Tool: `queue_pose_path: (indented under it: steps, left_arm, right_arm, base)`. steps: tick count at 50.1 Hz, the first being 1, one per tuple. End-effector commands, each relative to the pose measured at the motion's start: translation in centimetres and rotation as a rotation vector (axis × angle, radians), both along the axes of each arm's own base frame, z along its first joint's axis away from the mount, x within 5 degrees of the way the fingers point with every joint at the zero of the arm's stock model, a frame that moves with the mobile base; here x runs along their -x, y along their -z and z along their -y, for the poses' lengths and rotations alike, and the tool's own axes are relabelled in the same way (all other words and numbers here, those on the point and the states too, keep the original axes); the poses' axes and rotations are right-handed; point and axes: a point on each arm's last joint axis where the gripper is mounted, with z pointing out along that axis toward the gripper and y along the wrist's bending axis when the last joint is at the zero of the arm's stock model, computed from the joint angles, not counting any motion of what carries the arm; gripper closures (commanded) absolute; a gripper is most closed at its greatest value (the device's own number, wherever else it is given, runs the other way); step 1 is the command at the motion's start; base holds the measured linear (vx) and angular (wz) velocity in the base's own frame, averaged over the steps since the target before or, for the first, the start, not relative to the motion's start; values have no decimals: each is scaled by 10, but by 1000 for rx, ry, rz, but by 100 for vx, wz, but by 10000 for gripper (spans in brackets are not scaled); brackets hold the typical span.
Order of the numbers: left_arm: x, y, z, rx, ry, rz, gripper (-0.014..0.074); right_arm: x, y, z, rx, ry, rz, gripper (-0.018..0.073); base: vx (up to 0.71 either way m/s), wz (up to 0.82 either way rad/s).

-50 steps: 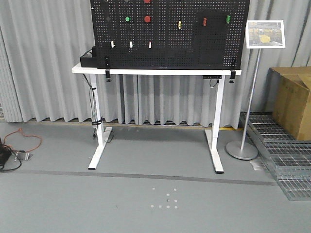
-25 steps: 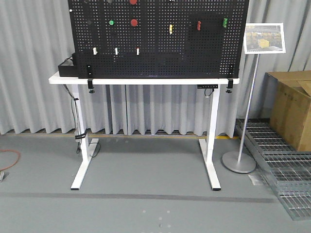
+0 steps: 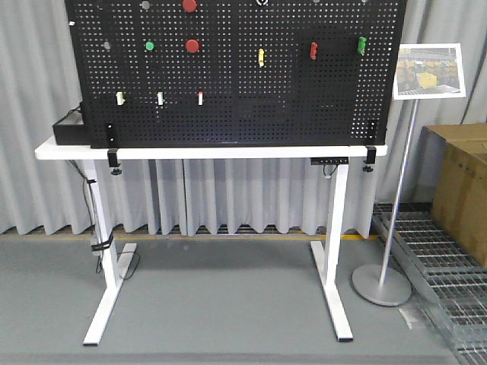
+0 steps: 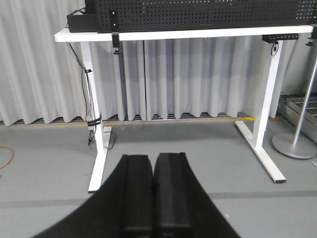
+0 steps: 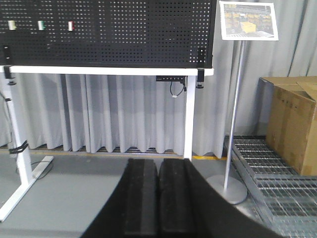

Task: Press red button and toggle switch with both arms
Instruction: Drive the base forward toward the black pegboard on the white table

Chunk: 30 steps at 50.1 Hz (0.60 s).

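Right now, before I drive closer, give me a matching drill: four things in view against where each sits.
Things: 1 green round button; 2 yellow switch; 3 sign stand; 4 black box.
Places: A right of the table; B left end of the table; C middle of the pegboard; D just left of a red button.
Pairs: 1-D; 2-C; 3-A; 4-B.

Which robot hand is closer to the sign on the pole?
Right. The right gripper sits just left of the sign; the left gripper is farther left, seeing only the stand's pole and base at its view's edge.
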Motion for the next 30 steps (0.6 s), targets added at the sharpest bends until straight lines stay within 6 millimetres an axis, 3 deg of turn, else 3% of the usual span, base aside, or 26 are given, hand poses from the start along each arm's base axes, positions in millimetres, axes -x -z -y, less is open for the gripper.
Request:
queue_pose_path:
  steps: [1,30]
  left_arm:
    - [-2,5,0,11,3,29,594]
    - [-2,5,0,6,3,29,594]
  right_arm:
    - [1,-5,-1,7,-3,90,559]
    - [1,-5,-1,7,-3,90,559]
  base:
    - [50,-3]
    - [54,1]
